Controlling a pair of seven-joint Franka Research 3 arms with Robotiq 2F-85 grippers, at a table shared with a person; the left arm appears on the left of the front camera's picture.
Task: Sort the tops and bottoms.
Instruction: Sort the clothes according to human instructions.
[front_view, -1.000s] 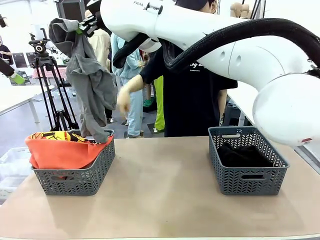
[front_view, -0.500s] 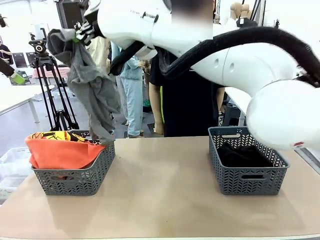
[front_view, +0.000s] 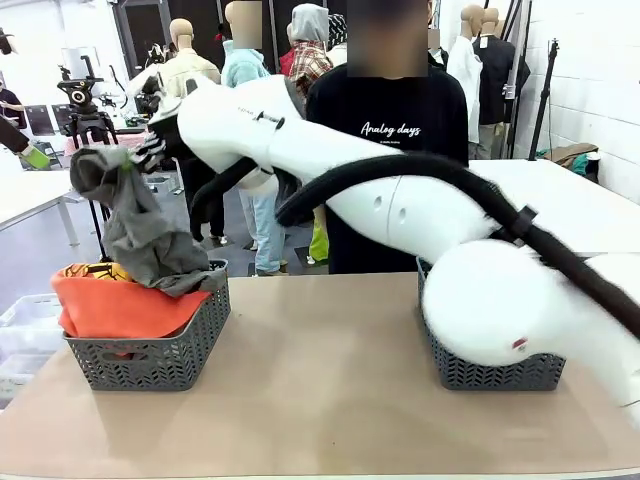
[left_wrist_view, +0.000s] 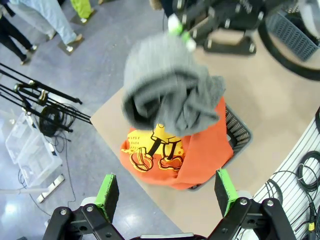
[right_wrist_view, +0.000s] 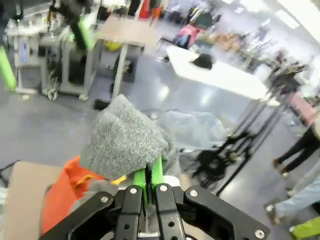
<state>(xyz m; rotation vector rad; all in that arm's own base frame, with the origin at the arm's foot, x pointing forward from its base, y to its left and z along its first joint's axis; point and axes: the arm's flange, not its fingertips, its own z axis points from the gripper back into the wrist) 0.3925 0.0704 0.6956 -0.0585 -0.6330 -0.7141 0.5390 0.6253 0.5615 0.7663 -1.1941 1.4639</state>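
My right gripper has reached across to the left side and is shut on a mottled grey top. The top hangs from it, and its lower folds rest on the orange T-shirt in the left grey basket. In the right wrist view the green pads pinch the grey top. My left gripper is open, high above the grey top and the orange T-shirt. The bottoms are hidden behind my right arm.
The right grey basket is mostly covered by my right arm's elbow. A person in a black printed T-shirt stands at the far edge. The brown tabletop lies between the baskets. A tripod stands beyond the left basket.
The right arm has swung down and left, lowering the grey top from high above onto the left basket. Its elbow now covers the right basket. The person's hand has dropped away.
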